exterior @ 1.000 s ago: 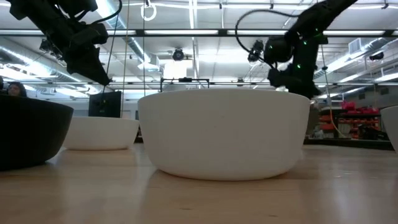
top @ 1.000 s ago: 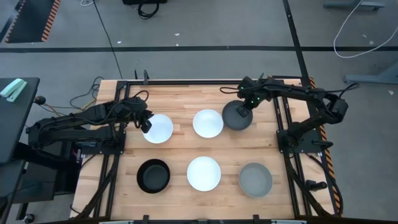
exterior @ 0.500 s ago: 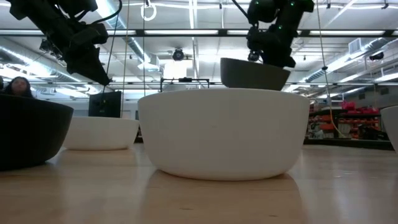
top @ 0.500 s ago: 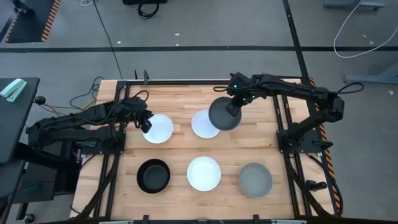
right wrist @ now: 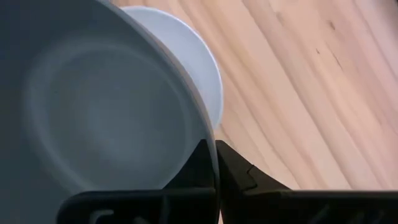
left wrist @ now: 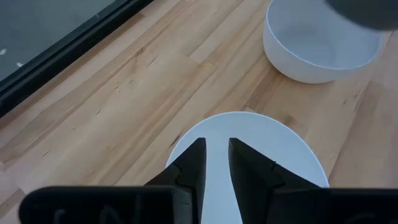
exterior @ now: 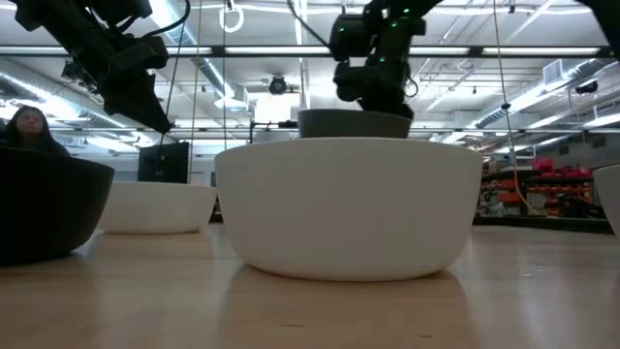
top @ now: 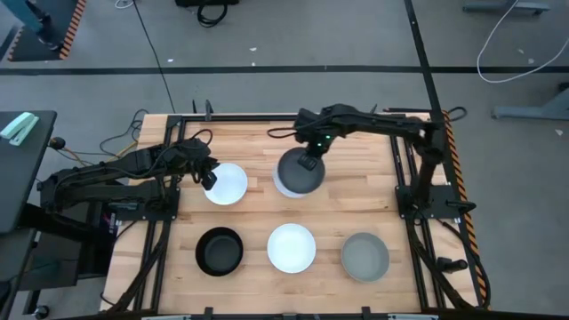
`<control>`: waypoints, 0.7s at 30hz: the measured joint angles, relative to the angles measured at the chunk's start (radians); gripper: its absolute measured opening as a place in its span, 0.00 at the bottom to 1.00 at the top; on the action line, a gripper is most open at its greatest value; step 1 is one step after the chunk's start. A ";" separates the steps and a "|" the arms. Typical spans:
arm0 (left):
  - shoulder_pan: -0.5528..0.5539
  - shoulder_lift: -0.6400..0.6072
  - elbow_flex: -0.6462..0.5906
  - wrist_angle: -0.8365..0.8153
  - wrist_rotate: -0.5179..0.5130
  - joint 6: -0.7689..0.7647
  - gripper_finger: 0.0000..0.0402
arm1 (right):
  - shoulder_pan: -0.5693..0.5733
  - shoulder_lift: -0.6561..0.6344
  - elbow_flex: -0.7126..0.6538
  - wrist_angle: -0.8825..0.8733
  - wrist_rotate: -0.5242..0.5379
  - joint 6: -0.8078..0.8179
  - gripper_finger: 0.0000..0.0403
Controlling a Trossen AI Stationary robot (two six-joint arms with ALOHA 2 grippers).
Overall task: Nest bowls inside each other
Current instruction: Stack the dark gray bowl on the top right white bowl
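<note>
White bowl mostly under dark grey bowl.

Right gripper pinched tight on rim of round dark grey bowl. Round white bowl partly hidden beneath it, on pale wooden plank tabletop.

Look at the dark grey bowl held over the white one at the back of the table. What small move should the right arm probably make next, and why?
Probably lower it straight down. The right gripper is shut on the rim of the dark grey bowl, which hangs almost directly above the white bowl, whose edge peeks out beneath. It looks not yet seated, so opening now would likely drop it.
</note>
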 joint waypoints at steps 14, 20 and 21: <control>0.000 0.000 0.000 -0.001 0.000 0.000 0.20 | -0.016 0.251 0.180 -0.067 -0.025 -0.067 0.00; 0.000 0.000 0.000 0.000 0.000 0.000 0.20 | -0.032 0.288 0.180 -0.076 -0.027 -0.076 0.00; 0.000 0.000 0.000 0.000 0.000 0.000 0.20 | -0.032 0.290 0.179 -0.076 -0.030 -0.083 0.00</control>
